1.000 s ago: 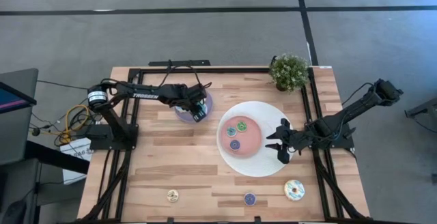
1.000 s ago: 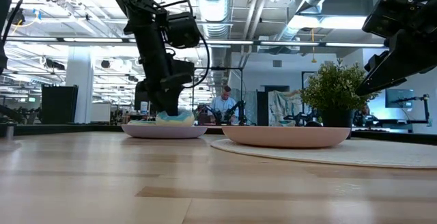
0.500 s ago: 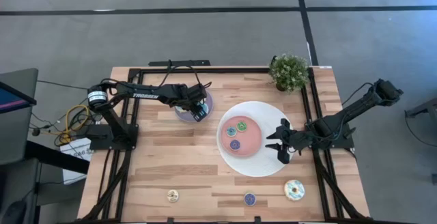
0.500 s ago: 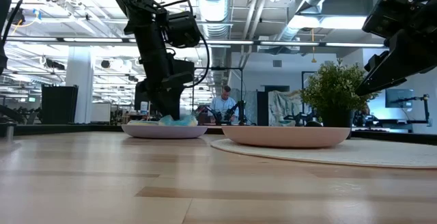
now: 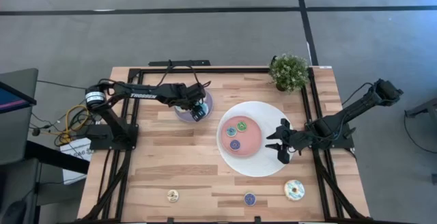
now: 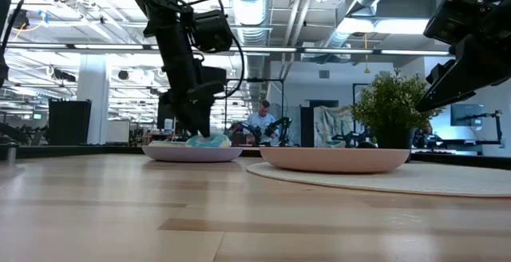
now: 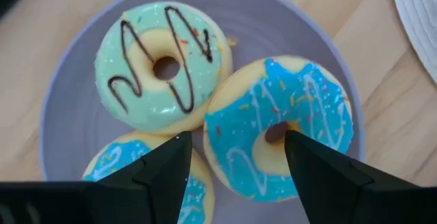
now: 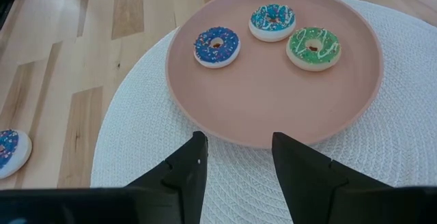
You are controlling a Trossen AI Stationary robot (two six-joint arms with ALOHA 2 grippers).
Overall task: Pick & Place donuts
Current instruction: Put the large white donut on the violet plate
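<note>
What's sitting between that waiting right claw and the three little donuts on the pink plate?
Nothing. In the right wrist view, only bare pink plate and woven white mat lie between the open right tool and the mini donuts.

Two thin black robot arms; the left arm (image 5: pixel 147 94) has white letters and a black cable.

Third blue donut (image 7: pixel 147 176) on the lilac plate (image 7: pixel 68 135), half behind the left tool's fingers (image 7: pixel 167 166).
</note>
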